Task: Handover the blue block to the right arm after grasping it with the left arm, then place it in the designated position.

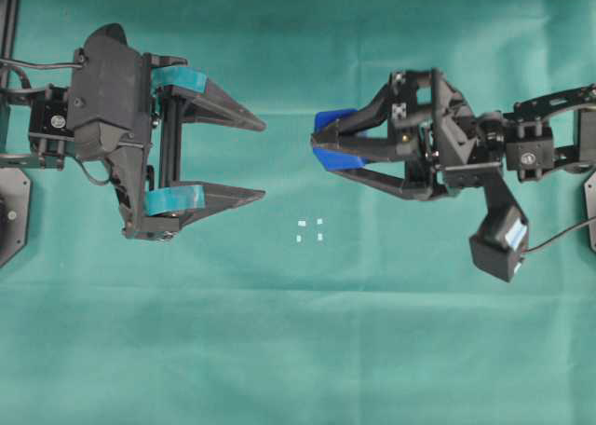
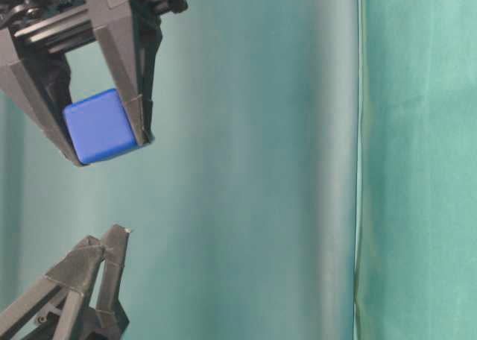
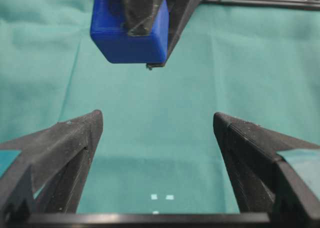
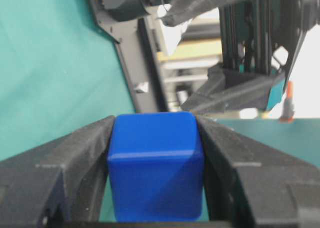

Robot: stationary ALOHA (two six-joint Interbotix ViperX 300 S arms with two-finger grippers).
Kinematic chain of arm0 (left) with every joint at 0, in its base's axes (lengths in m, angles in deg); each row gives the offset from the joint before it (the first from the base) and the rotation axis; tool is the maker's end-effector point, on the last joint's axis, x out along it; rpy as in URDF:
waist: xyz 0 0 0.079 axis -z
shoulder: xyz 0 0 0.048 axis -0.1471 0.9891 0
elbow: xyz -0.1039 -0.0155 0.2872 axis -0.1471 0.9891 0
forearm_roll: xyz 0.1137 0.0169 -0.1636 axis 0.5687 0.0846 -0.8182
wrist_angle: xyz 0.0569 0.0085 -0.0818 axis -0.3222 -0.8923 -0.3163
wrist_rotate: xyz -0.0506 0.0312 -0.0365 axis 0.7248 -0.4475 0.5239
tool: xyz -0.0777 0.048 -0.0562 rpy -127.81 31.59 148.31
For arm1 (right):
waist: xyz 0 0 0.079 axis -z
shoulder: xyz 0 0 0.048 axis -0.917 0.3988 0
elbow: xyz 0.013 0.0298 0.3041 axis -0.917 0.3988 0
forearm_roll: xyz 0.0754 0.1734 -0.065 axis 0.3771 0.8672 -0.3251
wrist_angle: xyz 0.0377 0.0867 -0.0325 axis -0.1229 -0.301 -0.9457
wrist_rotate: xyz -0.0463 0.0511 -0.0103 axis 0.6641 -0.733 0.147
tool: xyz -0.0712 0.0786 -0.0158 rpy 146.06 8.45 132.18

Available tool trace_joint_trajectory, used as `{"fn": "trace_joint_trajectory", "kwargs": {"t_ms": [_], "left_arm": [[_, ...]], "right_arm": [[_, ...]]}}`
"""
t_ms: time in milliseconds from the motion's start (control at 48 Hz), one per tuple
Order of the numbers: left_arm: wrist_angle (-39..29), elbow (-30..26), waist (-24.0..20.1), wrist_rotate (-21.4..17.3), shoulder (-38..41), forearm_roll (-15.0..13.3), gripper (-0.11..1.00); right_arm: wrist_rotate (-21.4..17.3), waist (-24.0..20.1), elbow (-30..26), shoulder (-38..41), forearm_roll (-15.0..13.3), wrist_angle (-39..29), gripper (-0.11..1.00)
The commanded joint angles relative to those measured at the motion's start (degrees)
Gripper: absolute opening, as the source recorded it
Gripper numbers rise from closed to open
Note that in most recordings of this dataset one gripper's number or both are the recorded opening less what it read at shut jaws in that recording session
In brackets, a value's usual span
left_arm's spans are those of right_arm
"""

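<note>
The small bright blue cube with softly rounded edges (image 1: 331, 138) sits pinched between the plain black pointed fingers of the right arm's pincer (image 1: 321, 143), held clear above the green cloth tabletop (image 1: 298, 350). What the coming move turns on is where the designated spot lies from that cube: the four tiny white marks forming a small square (image 1: 309, 229) are on the cloth below the held cube in the overhead view and a little toward the left arm's side, between the two arms, near the right pincer's tips. The right arm is the nearer and the one carrying the load. The left arm's pincer, with teal tape bands on its fingers (image 1: 251, 159), stands spread wide and empty, apart from the cube. In the right wrist view the cube (image 4: 156, 173) looks smooth, matte and evenly blue, square between the fingers, filling the gap.
</note>
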State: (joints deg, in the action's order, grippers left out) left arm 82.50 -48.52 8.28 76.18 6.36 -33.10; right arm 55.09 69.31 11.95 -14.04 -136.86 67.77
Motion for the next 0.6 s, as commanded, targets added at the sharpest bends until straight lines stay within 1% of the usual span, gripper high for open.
{"fn": "trace_joint_trajectory", "kwargs": {"t_ms": [0,167,209,250,271,355,417,521,584], "left_arm": [[0.26,-1.14,-0.09,-0.09,-0.35,-0.09,1.0],[0.26,-1.14,-0.09,-0.18,-0.35,-0.09,1.0],[0.26,-1.14,-0.09,-0.18,-0.35,-0.09,1.0],[0.26,-1.23,-0.18,-0.18,-0.35,-0.09,1.0],[0.26,-1.14,-0.09,-0.18,-0.35,-0.09,1.0],[0.26,-1.23,-0.18,-0.26,-0.35,-0.09,1.0],[0.26,-1.14,-0.09,-0.26,-0.35,-0.09,1.0],[0.26,-1.14,-0.09,-0.35,-0.35,-0.09,1.0],[0.26,-1.14,-0.09,-0.35,-0.35,-0.09,1.0]], "right_arm": [[-4.39,0.0,-0.97,-0.97,2.29,0.0,0.52],[-18.54,-0.35,-1.05,-1.32,8.44,-0.18,0.52],[-22.41,-0.44,-1.14,-1.49,10.02,-0.18,0.52],[-26.54,-0.44,-1.05,-1.85,10.99,-0.18,0.52],[-29.27,-0.44,-1.05,-2.02,11.6,-0.18,0.52],[-36.39,-0.53,-0.97,-2.55,11.87,-0.26,0.52],[-40.87,-0.7,-0.79,-2.81,11.87,-0.26,0.52],[-47.29,-1.23,-0.53,-3.16,11.87,-0.44,0.52],[-49.66,-1.58,-0.44,-3.25,11.87,-0.7,0.52]]}}
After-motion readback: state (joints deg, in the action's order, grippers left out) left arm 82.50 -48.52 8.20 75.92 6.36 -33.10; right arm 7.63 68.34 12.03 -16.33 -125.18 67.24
